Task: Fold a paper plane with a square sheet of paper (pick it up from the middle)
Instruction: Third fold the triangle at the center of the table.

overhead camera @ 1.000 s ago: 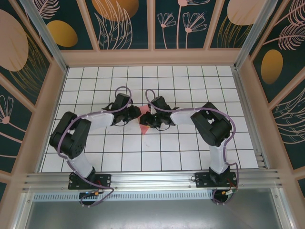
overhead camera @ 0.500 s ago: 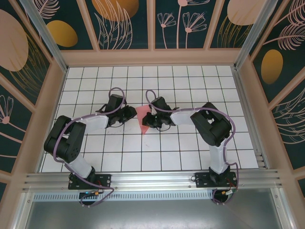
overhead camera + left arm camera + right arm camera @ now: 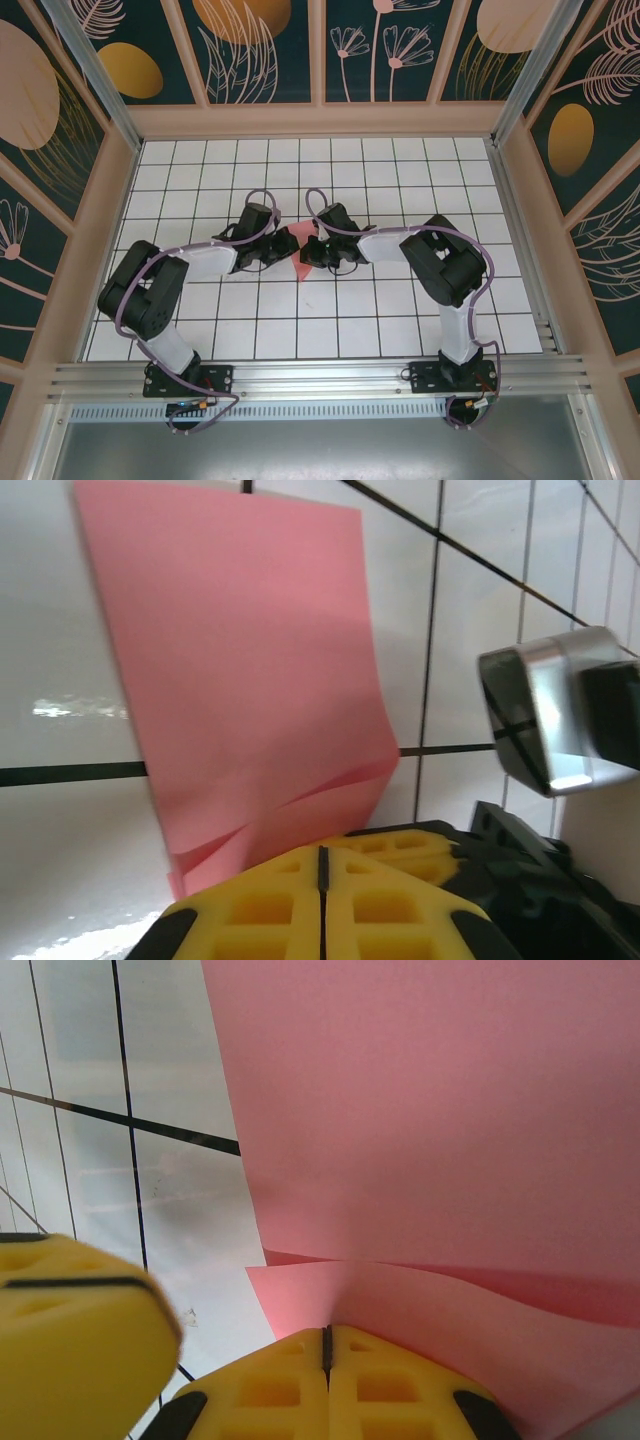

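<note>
The salmon-pink sheet of paper (image 3: pixel 299 268) lies folded in layers on the white grid tiles, narrowing to a point toward the near side. Both grippers meet over its middle. My right gripper (image 3: pixel 308 250) is shut on it: in the right wrist view a raised crease of the paper (image 3: pixel 430 1110) runs straight into the closed yellow tips (image 3: pixel 326 1330). My left gripper (image 3: pixel 286 243) is shut too. Its tips (image 3: pixel 322 852) sit at the paper's (image 3: pixel 250 660) layered edge, which they hide, and no paper shows in their seam. The right gripper's fingers (image 3: pixel 410 842) lie just beside.
Low beige walls (image 3: pixel 100 250) fence the tiled floor (image 3: pixel 400 180) on the left, right and far sides. Both arms reach inward from their bases at the near rail (image 3: pixel 320 375). The left gripper's yellow finger (image 3: pixel 80 1340) crowds the right wrist view's lower left.
The left gripper has slid right, from beside the paper onto its middle, and shut. The right gripper stayed in place and closed its jaws on the paper.
</note>
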Controlling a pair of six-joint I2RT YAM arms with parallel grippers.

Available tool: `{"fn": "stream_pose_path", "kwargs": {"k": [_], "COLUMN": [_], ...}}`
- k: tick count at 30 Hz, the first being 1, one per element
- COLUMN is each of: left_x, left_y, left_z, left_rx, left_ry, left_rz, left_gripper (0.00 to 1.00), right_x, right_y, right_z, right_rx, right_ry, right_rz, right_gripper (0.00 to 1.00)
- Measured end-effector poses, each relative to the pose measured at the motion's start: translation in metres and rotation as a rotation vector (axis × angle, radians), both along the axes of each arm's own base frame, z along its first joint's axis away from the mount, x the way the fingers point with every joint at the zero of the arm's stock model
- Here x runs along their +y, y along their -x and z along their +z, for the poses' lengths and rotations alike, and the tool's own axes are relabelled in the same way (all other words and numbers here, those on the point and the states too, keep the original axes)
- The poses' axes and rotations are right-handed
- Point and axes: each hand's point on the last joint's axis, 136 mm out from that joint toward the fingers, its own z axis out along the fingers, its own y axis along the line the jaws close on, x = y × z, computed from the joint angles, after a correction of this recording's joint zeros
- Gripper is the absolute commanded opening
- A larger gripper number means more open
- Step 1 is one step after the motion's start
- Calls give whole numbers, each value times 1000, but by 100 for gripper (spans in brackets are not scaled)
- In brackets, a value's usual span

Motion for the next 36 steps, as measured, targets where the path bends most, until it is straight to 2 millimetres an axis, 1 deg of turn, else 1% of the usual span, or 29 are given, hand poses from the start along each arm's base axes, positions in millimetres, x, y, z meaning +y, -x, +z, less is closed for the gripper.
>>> {"fn": "stream_pose_path", "kwargs": {"k": [5,9,14,21,23,26,30,36], "left_x": [4,6,8,8,8,8,8,8], "left_y": [4,7,13,12,12,12,13,13], "left_z": [-10,-17,-33,-35,-35,-35,-35,-35], "left_rx": [24,41,81,81,80,79,78,78], "left_ry": [-22,-29,-50,-54,-56,-59,-60,-60], "left_rz": [7,10,8,14,14,15,15,15], "left_gripper": [0,0,0,0,0,0,0,0], "right_x": [0,0,-1,-1,-3,-4,2,11], "right_y": [0,0,-1,1,6,16,27,43], "right_z": [0,0,0,2,6,19,36,34], "right_rx": [0,0,1,-6,-14,-30,-59,-56], "right_ry": [0,0,0,-8,-14,-41,-78,-78], "right_rz": [-1,-1,-3,7,27,65,124,185], "right_gripper": [2,2,2,5,6,7,7,7]}}
